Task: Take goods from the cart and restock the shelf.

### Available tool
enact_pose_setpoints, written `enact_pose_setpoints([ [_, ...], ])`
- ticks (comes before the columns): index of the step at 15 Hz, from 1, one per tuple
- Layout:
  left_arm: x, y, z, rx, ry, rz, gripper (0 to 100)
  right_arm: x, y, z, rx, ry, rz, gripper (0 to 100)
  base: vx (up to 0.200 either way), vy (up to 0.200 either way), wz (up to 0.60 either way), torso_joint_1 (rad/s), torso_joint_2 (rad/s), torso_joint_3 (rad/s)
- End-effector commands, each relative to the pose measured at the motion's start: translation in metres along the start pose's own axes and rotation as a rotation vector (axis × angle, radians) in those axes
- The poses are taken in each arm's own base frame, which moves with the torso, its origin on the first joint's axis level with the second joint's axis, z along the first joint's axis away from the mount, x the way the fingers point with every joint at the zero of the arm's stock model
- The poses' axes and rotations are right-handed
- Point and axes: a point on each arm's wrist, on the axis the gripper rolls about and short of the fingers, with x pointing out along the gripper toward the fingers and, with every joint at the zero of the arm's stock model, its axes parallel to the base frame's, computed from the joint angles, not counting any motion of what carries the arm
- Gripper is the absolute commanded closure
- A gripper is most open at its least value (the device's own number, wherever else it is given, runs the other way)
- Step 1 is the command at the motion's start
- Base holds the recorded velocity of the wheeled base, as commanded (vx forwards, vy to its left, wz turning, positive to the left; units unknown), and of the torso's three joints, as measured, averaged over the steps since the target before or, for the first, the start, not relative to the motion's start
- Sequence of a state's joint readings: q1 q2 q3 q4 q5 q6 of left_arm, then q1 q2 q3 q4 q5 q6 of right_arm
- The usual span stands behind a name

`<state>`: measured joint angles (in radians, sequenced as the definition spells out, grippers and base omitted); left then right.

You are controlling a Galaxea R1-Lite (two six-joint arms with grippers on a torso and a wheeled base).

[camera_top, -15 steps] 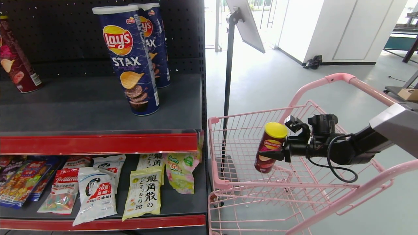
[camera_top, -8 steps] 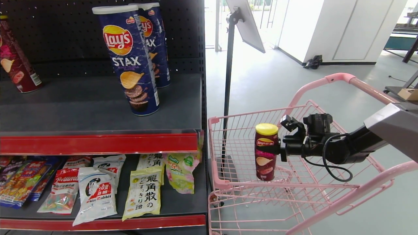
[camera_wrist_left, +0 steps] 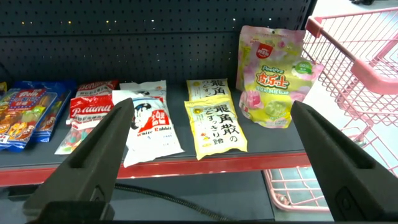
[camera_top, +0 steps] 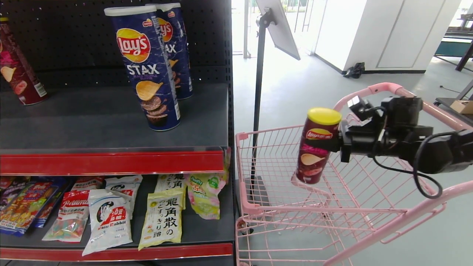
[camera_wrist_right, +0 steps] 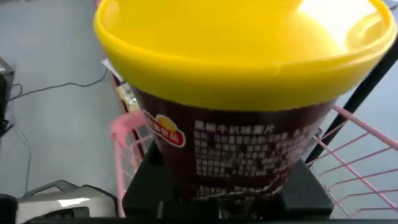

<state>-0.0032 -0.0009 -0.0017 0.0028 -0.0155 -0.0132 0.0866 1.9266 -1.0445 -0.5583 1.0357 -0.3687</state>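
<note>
"Where is the chip can [camera_top: 314, 155] now?"

"My right gripper [camera_top: 329, 142] is squeezed tight around it, just under the yellow lid [camera_top: 324, 115]. The can is up in the air over the front of the pink cart [camera_top: 281, 128], tipped a little."

"And your other arm?"

"My left gripper [camera_wrist_left: 212, 106] is spread wide with nothing in it. It is low, in front of the lower shelf [camera_wrist_left: 186, 158], where the snack bags [camera_top: 162, 218] lie. On the upper shelf [camera_top: 111, 125] two blue cans [camera_top: 149, 70] stand near the cart side, and a red can [camera_top: 16, 70] is far left."
</note>
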Motion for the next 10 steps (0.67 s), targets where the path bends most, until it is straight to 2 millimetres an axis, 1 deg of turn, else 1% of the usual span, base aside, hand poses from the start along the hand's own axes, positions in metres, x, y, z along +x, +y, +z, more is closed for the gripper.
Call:
enact_pose_setpoints([
  [1,0.0,0.0,0.0,-0.001,0.001,0.0,0,-0.042,0.064,0.071,-0.045,-0.093,0.021,100,0.0,0.0,0.0,0.0,0.0,0.0],
  [2,0.0,0.0,0.0,-0.001,0.001,0.0,0,-0.047,0.084,0.085,-0.033,-0.101,0.048,100,0.0,0.0,0.0,0.0,0.0,0.0],
  [3,0.0,0.0,0.0,-0.001,0.001,0.0,0,-0.054,0.112,0.097,-0.015,-0.092,0.096,100,0.0,0.0,0.0,0.0,0.0,0.0],
  [4,0.0,0.0,0.0,-0.001,0.001,0.0,0,-0.057,0.125,0.099,-0.01,-0.087,0.114,100,0.0,0.0,0.0,0.0,0.0,0.0],
  [5,0.0,0.0,0.0,-0.001,0.001,0.0,0,-0.058,0.134,0.093,0.001,-0.076,0.12,100,0.0,0.0,0.0,0.0,0.0,0.0],
  [7,0.0,0.0,0.0,-0.001,0.001,0.0,0,-0.059,0.165,0.078,-0.033,-0.048,0.149,100,0.0,0.0,0.0,0.0,0.0,0.0],
  [8,0.0,0.0,0.0,-0.001,0.001,0.0,0,-0.056,0.179,0.076,-0.042,-0.034,0.152,100,0.0,0.0,0.0,0.0,0.0,0.0],
  [10,0.0,0.0,0.0,-0.001,0.001,0.0,0,-0.04,0.204,0.071,-0.037,0.021,0.151,100,0.0,0.0,0.0,0.0,0.0,0.0],
])
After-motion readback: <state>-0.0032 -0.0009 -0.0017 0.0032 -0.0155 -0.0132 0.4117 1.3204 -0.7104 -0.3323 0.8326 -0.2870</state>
